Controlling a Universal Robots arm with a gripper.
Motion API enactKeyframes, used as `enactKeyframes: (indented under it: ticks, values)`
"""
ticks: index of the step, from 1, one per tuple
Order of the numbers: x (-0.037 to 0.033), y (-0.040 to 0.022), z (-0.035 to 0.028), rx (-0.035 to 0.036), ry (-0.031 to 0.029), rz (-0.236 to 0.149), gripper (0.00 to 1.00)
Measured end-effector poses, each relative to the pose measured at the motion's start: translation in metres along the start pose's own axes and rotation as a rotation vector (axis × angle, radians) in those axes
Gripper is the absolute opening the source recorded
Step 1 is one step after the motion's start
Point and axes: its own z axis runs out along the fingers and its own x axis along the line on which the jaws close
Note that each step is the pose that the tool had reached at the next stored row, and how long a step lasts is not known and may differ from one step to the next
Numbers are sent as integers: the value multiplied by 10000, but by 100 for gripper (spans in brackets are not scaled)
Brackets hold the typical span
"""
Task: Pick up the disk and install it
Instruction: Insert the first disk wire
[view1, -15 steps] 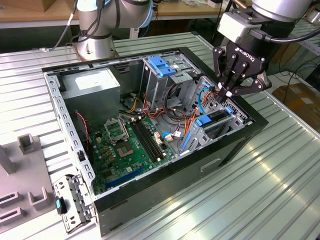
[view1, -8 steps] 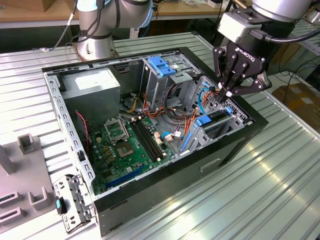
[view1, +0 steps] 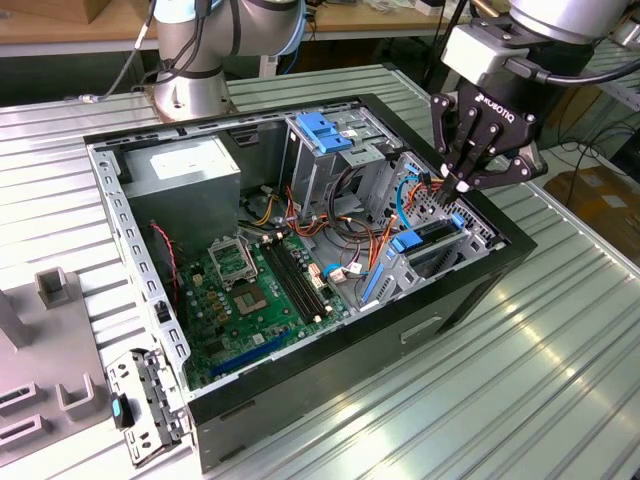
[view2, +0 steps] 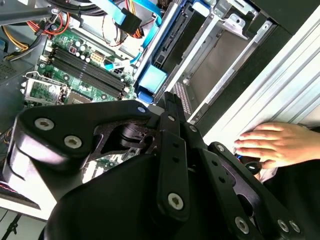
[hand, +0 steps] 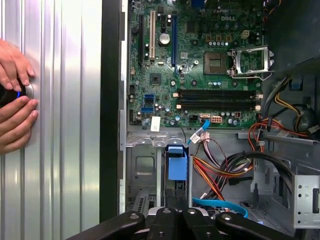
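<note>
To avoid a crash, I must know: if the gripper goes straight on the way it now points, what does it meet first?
Probably the flat rectangular disk, edged by a blue plastic carrier frame, sitting in the metal drive bay just beyond the gripper. Depth is unclear; they may already touch.

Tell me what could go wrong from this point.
The end effector sits low over the disk, beside loose cables; it could snag or pinch them. A person's hand lies on the table by the case, possibly in the way of a stray move.
</note>
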Motion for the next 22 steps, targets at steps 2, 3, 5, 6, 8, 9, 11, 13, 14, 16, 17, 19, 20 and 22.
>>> enactKeyframes:
  ticks: [2,3,5,6,8,9,11,13,14,16,17,19,20,22]
  values:
    - [0,-6,0,0,0,0,11]
    - [0,-14,1,0,0,-1,11]
    - [0,-36,2,0,3,0,11]
    - [0,-52,1,0,5,-1,11]
    - [0,-93,2,0,5,-1,11]
    - [0,-106,3,0,6,0,11]
    - [0,-133,3,0,7,-1,11]
    - [0,-176,3,0,10,0,11]
    - [1,-198,4,0,8,-1,11]
    - [1,-224,3,0,9,-1,11]
    - [1,-244,4,0,8,-1,11]
    - [1,-296,3,0,10,0,11]
    - [1,-324,3,0,9,-1,11]
    - [1,-355,3,0,8,0,11]
